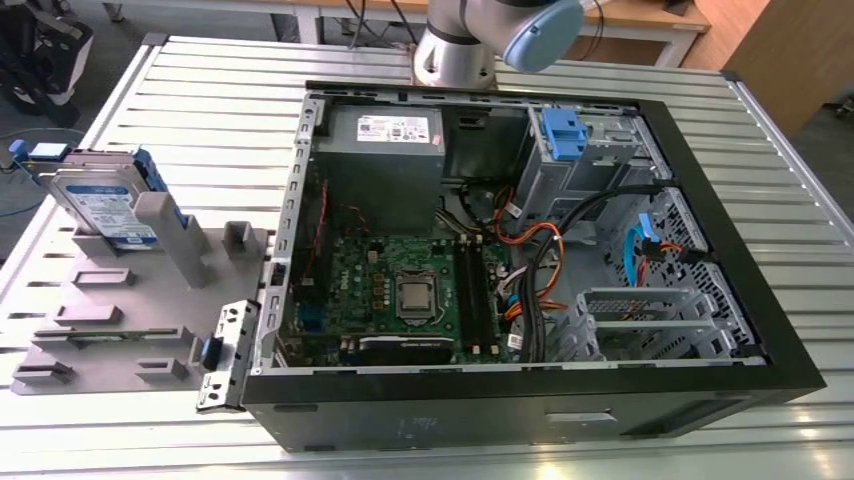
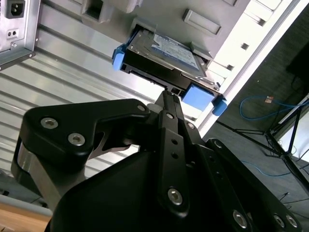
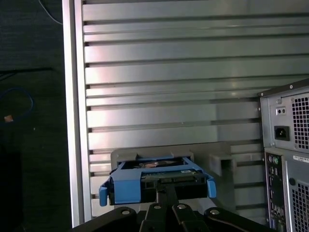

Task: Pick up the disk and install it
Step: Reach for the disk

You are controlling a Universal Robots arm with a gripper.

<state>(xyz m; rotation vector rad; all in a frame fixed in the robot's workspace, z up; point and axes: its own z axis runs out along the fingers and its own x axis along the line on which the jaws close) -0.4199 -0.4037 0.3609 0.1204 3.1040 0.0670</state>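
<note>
My jaws are clenched on nothing, as far as both wrist views let me judge. Their tips point at the near edge of the disk (image 2: 164,53), and I take them to be lined up with it rather than touching it. The disk is not yet picked up. In the exterior view it stands free at the upper left of the frame, on edge and leaning back in a slot of the grey holder (image 1: 134,300). Propped that way, it offers me a narrow edge with its blue bracket ends clear on both sides, which I judge easier to grip than a flat face. The holder lies on the slatted counter (image 1: 214,90), just beside the computer case (image 1: 534,410). The case lies on its side with the panel off, so its inside faces upward and is open to reach. At the case's lower right sits a bare metal drive cage (image 1: 647,320). Farthest off, my arm (image 1: 461,45) rises at top centre.
</note>
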